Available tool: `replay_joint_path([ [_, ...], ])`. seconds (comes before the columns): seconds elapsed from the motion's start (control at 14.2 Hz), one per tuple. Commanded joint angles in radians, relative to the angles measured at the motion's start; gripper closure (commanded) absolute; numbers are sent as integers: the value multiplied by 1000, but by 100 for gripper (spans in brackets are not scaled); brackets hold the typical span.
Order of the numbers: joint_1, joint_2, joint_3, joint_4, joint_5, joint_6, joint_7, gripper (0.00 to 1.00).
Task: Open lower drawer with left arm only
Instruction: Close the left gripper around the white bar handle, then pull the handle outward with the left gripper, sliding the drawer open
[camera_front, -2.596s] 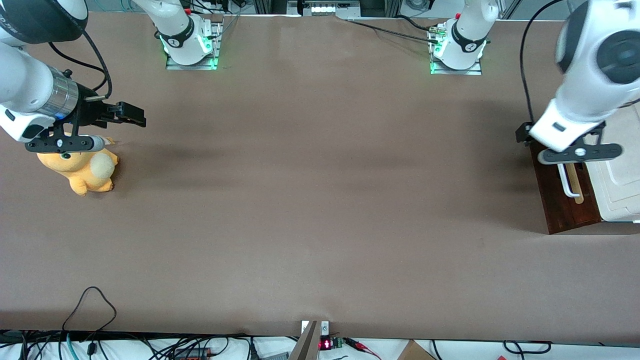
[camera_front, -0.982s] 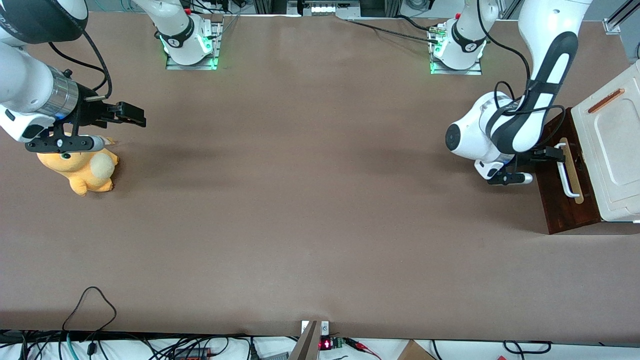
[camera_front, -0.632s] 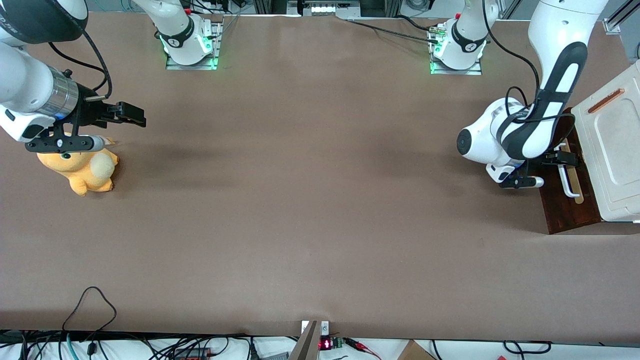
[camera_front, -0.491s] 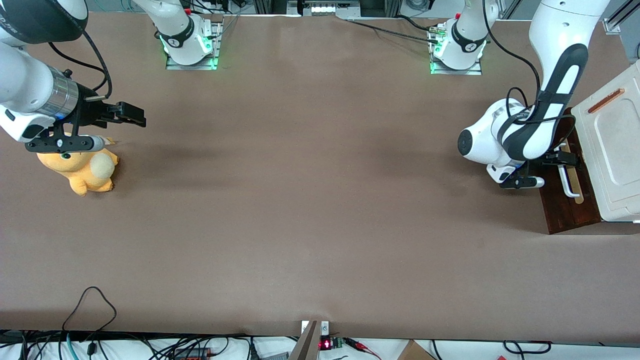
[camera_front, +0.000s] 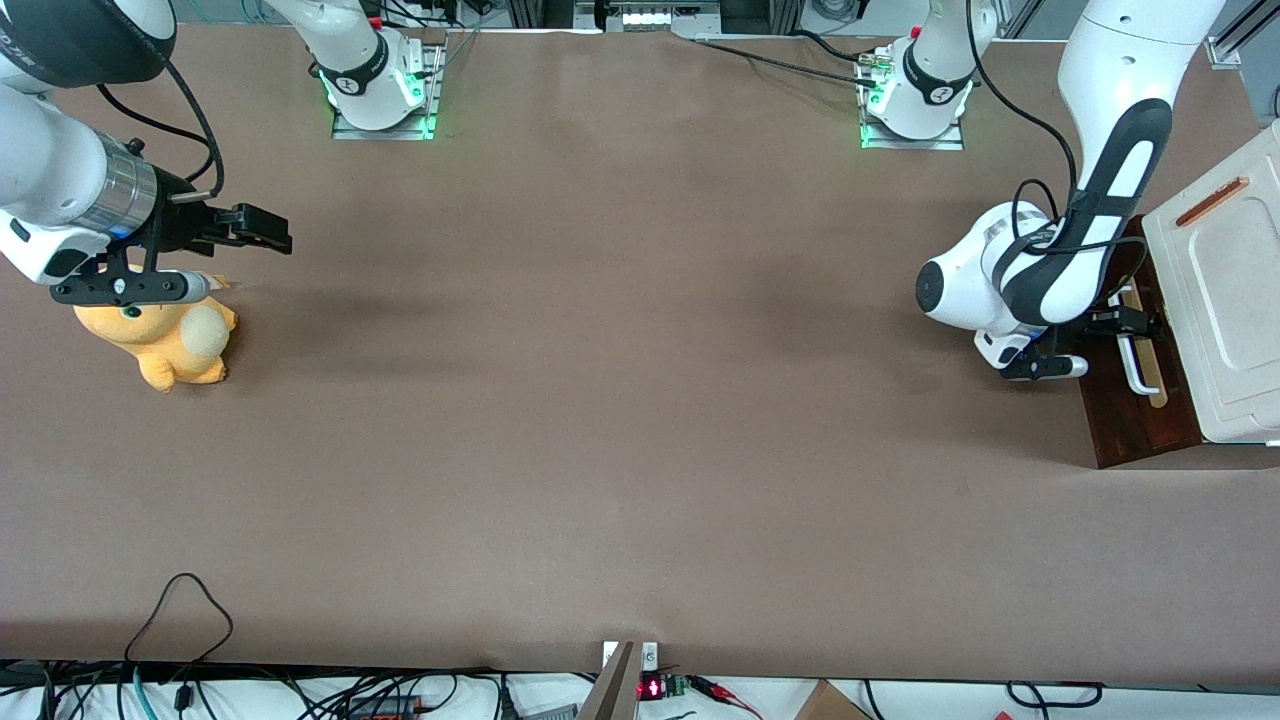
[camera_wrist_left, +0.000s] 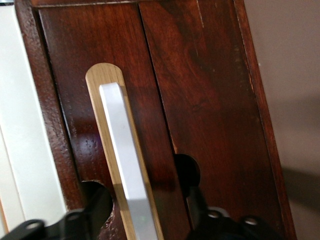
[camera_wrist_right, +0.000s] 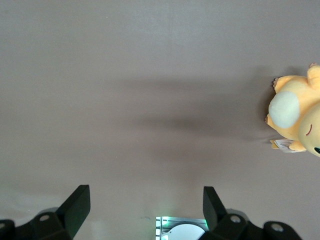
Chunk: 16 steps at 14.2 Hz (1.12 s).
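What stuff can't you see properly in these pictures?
- Inside of the lower drawer: its dark front hides it in every view.
- Gripper at the white handle: the open fingers straddle it, but the left wrist view's edge cuts them off.
- Middle of the handle: covered by the left arm in the front view.
- Orange plush toy: partly under the parked arm.

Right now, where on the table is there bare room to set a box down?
The wide brown stretch between the plush toy and the drawer is bare. It is crowded by the drawer, where the end effector straddles the handle, fingers open.
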Motion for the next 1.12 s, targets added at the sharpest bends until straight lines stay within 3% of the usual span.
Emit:
replay_joint_path([
  [0.0,11,5,-6,7,25,4,-13,56],
  [0.21,11,2,-6,5,25,0,-14,85],
  [0.35,9,1,-8,7,24,0,-14,97],
  [0.77,-64,-10,-21,28,-5,-3,-13,100],
  [1.05,-140,-21,-73,62,-133,-22,-9,100],
])
